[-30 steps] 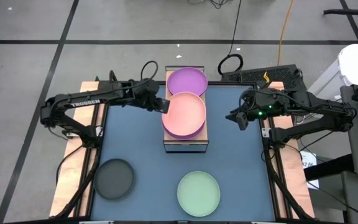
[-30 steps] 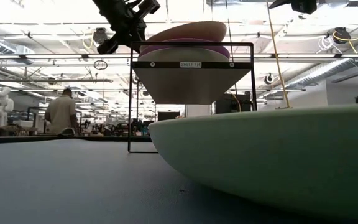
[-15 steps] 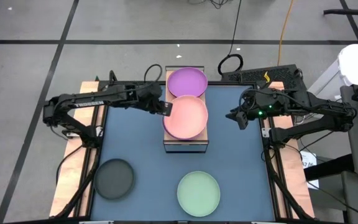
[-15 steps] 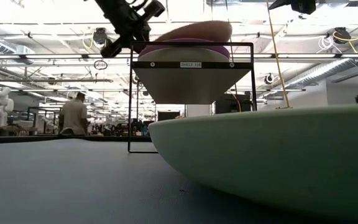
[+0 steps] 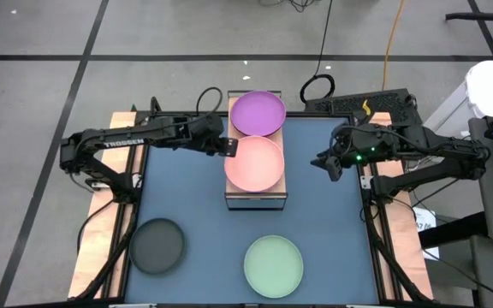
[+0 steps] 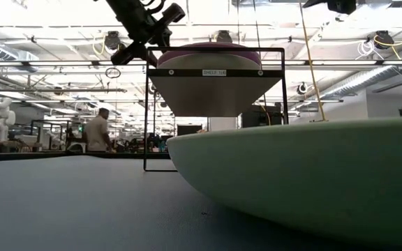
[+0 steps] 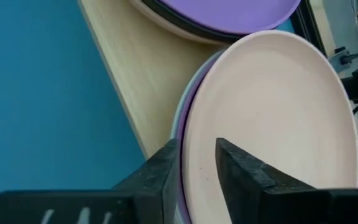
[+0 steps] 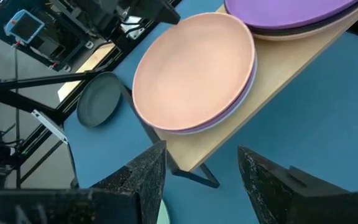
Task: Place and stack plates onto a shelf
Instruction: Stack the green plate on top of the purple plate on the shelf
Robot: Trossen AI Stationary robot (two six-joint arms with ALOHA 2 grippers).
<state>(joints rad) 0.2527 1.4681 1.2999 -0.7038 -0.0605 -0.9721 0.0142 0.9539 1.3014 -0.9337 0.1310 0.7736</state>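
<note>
Two stacks on shelf [image 5: 256, 195]; left gripper [image 5: 227, 146] jaws release pink plate [image 5: 254, 163]; right gripper [image 5: 323, 161] jaws wide.

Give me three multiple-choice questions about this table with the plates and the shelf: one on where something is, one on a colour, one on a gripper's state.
1. Where is the mint green plate?
A. On the shelf
B. On the blue mat, near the front edge
C. In the right gripper

2. What colour is the top plate on the shelf's near stack?
A. Pink
B. Black
C. Pale blue

3. What is the left gripper doing?
A. Hanging open over the black plate
B. Parked off the table
C. Letting go of the pink plate's rim

Answers: 1 B, it lies on the mat beside the black plate. 2 A, the pink plate tops that stack. 3 C, the left wrist view shows fingers releasing the rim.
</note>
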